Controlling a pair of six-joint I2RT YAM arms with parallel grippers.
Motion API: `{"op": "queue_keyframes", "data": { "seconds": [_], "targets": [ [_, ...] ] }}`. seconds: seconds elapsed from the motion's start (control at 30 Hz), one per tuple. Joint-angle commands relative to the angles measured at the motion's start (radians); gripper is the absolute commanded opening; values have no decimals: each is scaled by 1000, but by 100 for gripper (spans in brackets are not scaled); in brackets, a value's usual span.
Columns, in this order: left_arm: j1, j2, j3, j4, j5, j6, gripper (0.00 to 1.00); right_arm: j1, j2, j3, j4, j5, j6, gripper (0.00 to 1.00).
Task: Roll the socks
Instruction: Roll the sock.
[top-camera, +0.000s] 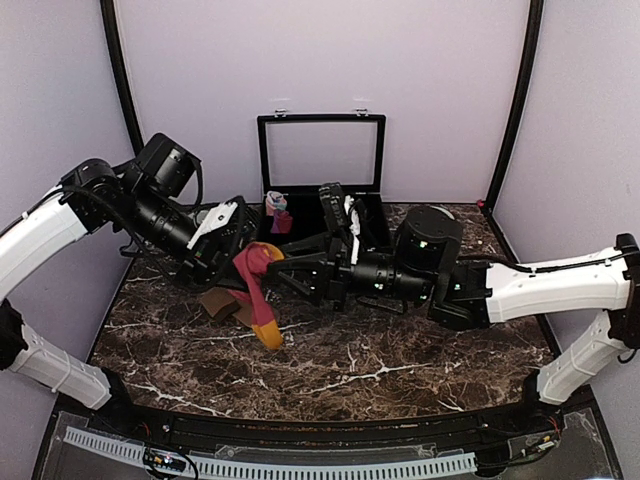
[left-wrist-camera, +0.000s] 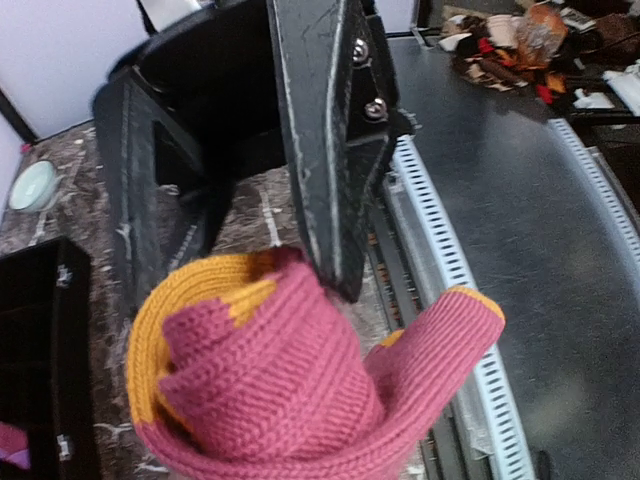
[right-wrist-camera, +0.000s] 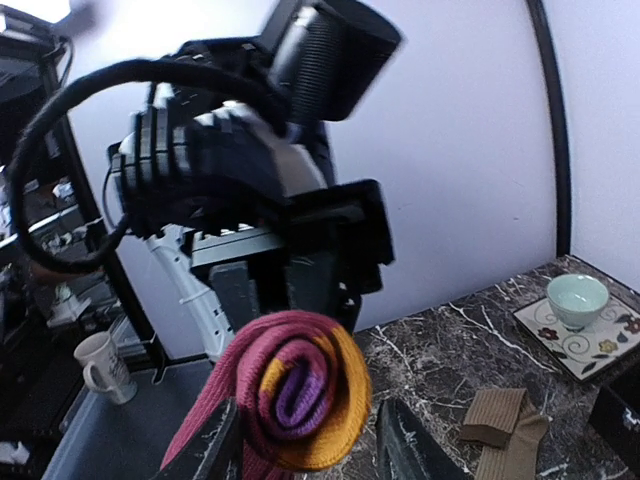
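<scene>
The red-maroon sock (top-camera: 256, 264) is wound into a roll with an orange outer edge and a purple core (right-wrist-camera: 300, 395). My left gripper (top-camera: 238, 252) is shut on this roll (left-wrist-camera: 262, 385) and holds it above the table. The unrolled tail hangs down to its orange toe (top-camera: 268, 335). My right gripper (right-wrist-camera: 310, 450) is open, with one finger (right-wrist-camera: 212, 452) on each side of the roll and a gap at the right finger (right-wrist-camera: 405, 452). The tan-brown socks (top-camera: 220, 301) lie flat on the marble under the left gripper and also show in the right wrist view (right-wrist-camera: 505, 425).
An open black case (top-camera: 320, 150) stands at the back, with a pink and light-blue bundle (top-camera: 277, 212) at its left end. A patterned plate with a pale green cup (right-wrist-camera: 578, 300) sits at the table's far right corner. The perforated rail (top-camera: 300, 465) runs along the near edge.
</scene>
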Motion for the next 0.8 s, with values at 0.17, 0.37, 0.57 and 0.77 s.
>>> {"op": "queue_keyframes", "data": {
  "seconds": [0.17,0.37,0.57,0.77],
  "targets": [
    [4,67,94,-282,352,35,0,-5,-38,105,-184,-278,-305,45],
    [4,70,88,-319,395,50,0,-5,-8,156,-218,-358,-314,43],
    [4,78,97,-343,405,63,0,-4,36,259,-282,-330,-350,42],
    [4,76,95,-354,408,72,0,-4,65,313,-384,-334,-399,45]
  ]
}}
